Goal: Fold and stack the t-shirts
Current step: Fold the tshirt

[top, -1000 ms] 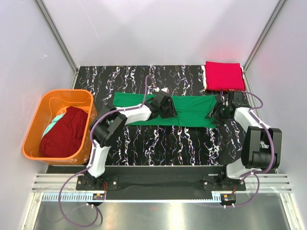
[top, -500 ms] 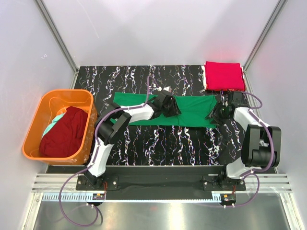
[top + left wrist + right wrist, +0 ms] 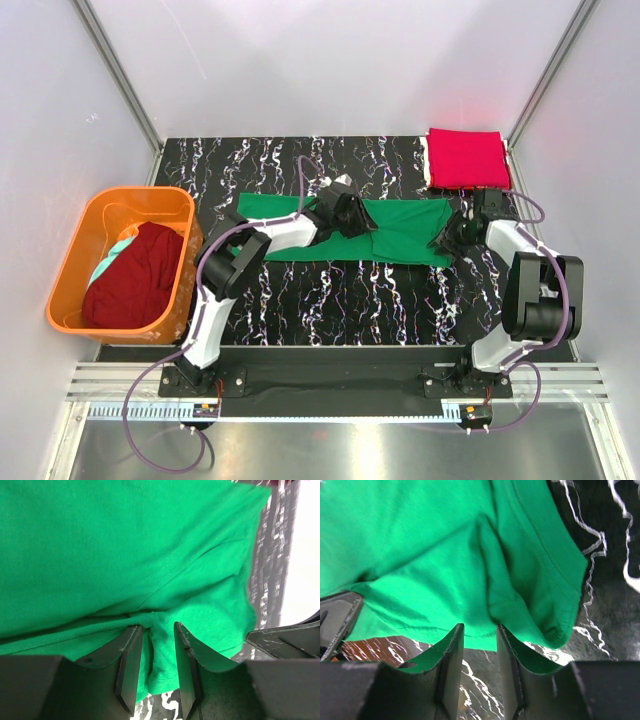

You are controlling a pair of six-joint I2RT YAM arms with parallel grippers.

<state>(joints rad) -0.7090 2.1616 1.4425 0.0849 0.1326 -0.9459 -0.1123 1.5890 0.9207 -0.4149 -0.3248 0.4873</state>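
- Near left: orange basket (image 3: 140,193) sits at the bench's (image 3: 300,290) left edge. It holds a dark maroon shirt (image 3: 135,280) in a loose heap, w/ a bit of pale teal cloth (image 3: 115,252) under its left side. Both are unfolded.
- Mid bench: green shirt (image 3: 400,235) lies flat as a long band running left-right, already narrowed, w/ both arms on it.
- Right gripper (image 3: 480,627) is at the band's right end. Jaws stand a little apart w/ the near hem just at the tips and bare bench showing in the gap. Can't tell if it has a bite yet.
- Left gripper (image 3: 157,627) is about mid-band, midway between the far and near edges. Jaws are part open around a raised ridge of green cloth, not clamped on it, w/ space left in the gap.
- Handling, my read: thin cotton, light and limp, won't hold shape. It will sag and drag on the bench, and layers may slip apart.
- So pinch through all layers at hem or corner, not one ply.
- Take both holds level so the fold comes over square. The bunched corner at the right end could crease if pulled.
- Far right corner: red shirt (image 3: 467,158), folded to a neat square, close to the green one. Likely the stack spot.
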